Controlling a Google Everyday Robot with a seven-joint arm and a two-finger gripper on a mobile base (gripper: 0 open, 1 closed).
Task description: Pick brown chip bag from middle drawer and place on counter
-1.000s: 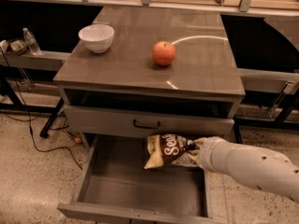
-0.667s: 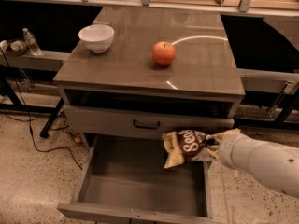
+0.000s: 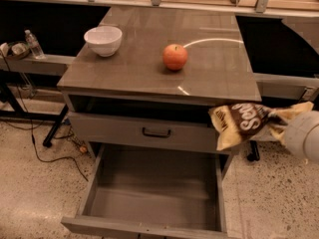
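Bag (image 3: 244, 123) up out of drawer (image 3: 154, 198), shifted toward 3 o'clock; now airborne at 4 o'clock of apple (image 3: 175, 57), just off counter (image 3: 129, 71) corner. Gripper (image 3: 280, 129) clamped on its right end (end-only hold). Risk: snagging counter edge, slipping free.

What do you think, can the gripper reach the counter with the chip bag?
Probably yes. The gripper, off the counter's right front corner, holds the brown chip bag just below its edge; the apple sits well left, leaving room.
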